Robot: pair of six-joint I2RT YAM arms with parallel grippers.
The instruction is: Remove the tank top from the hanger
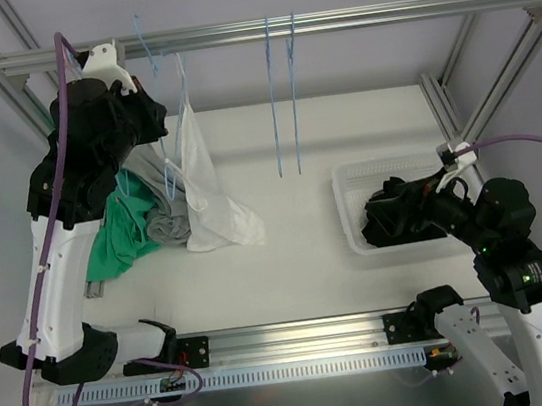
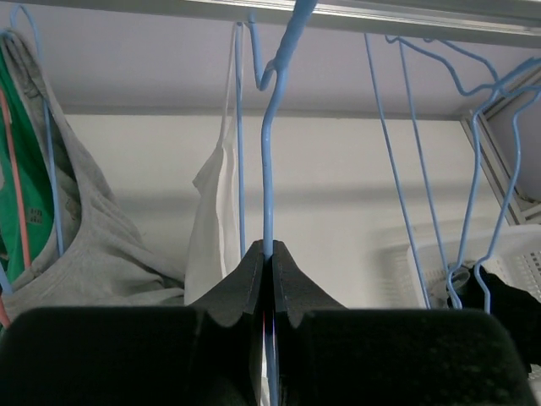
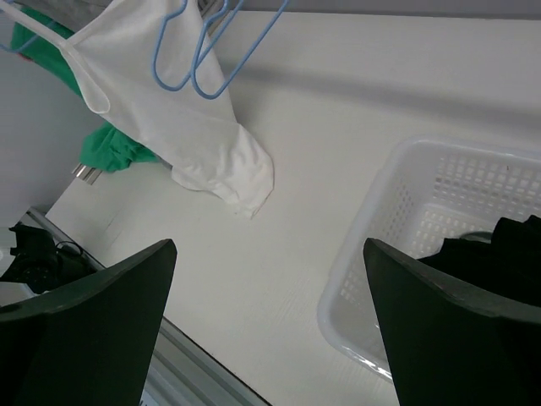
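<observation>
A white tank top [image 1: 210,186] hangs by its straps on a blue hanger [image 1: 180,95] under the rail, and its lower end lies crumpled on the table. In the left wrist view my left gripper [image 2: 270,250] is shut on the hanger's thin blue wire [image 2: 269,169], just below its hook. The white tank top [image 2: 211,224] drapes down beside and under the jaws. My left gripper [image 1: 160,118] is raised near the rail. My right gripper [image 3: 269,247] stands wide open with nothing between its fingers. It hovers over the near left rim of the basket [image 1: 357,236], far from the tank top [image 3: 190,144].
A grey garment [image 1: 154,199] and a green one [image 1: 119,234] hang left of the white tank top. Two empty blue hangers [image 1: 281,91] hang mid-rail. The white basket [image 3: 397,220] at right holds a black garment [image 3: 503,254]. Metal frame posts stand at the sides.
</observation>
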